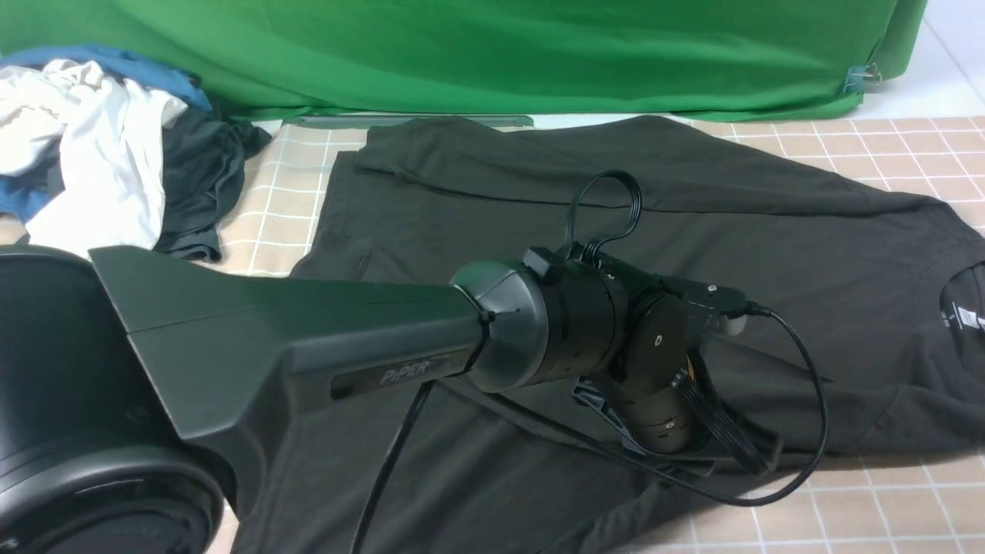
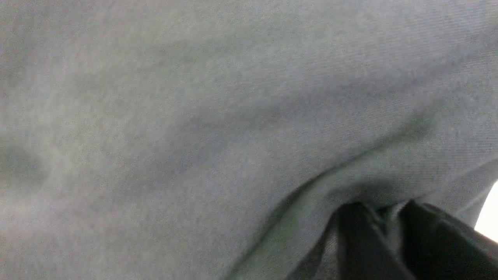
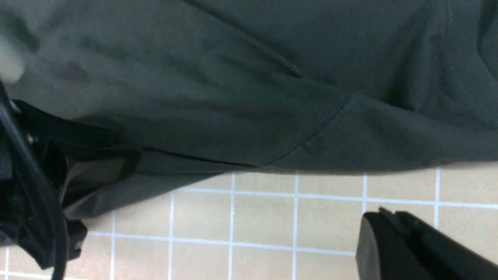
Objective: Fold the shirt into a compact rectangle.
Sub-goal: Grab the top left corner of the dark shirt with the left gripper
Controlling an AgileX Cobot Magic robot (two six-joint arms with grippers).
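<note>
Shirt [image 1: 692, 231] fabric sits clamped in left pincer [image 2: 385, 213], left arm [image 1: 308, 331] stretched low across it; right pincer [image 3: 393, 243] unclear.

Left arm [image 1: 308, 338] lies low across the middle of the shirt [image 1: 769, 223], from near left to centre, and blocks any crossing there. Its cable [image 1: 823, 415] loops out to the right over the near hem. Pile of clothes [image 1: 100, 154] fills the far left corner. Green backdrop [image 1: 492, 54] closes the far edge. Open room: bare table [image 1: 885, 508] at near right, a strip at far right, and a narrow lane between pile and shirt. Right half of the shirt is reachable from above.
</note>
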